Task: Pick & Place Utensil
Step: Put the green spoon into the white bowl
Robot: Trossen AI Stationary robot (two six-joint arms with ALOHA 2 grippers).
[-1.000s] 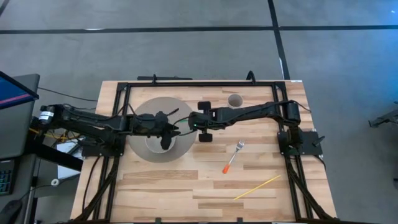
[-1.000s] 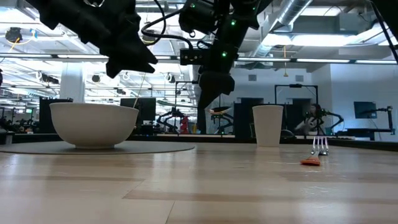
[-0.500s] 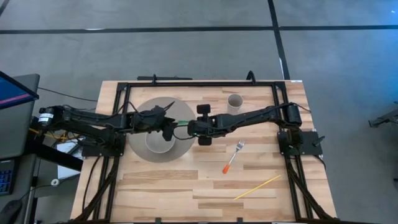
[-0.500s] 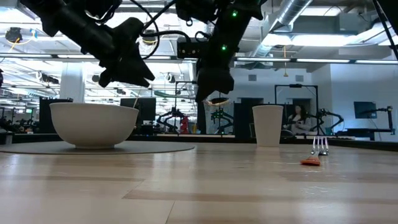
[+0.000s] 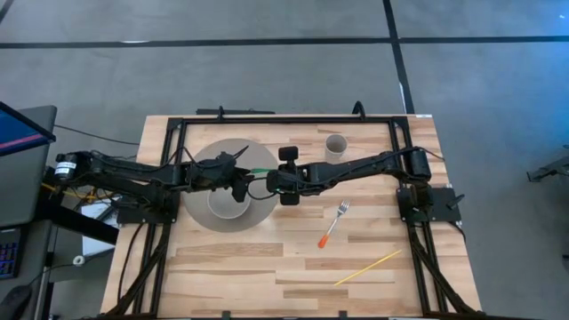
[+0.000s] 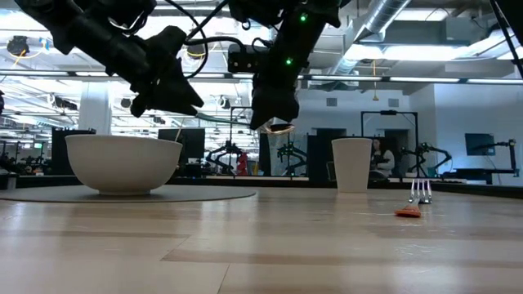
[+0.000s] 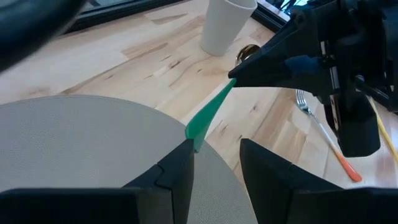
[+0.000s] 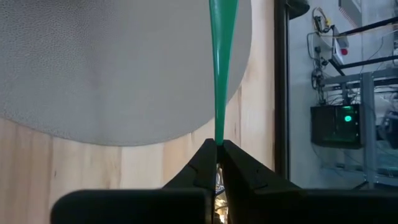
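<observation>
Right gripper [image 8: 217,152] pinches green utensil [image 8: 221,56] (over mat [image 8: 93,62]).

You are looking at two matte black jointed arms [image 5: 356,165] trailing black cables, with small green lights glowing on one wrist [image 6: 288,60] and wedge-shaped dark fingers [image 7: 273,180].

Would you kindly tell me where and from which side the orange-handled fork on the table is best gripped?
Grip the fork by its orange handle, coming straight down from above with the fingers across it. It lies flat on the table, apart from other things, so no side approach gets under it. The tines point toward the paper cup.
</observation>
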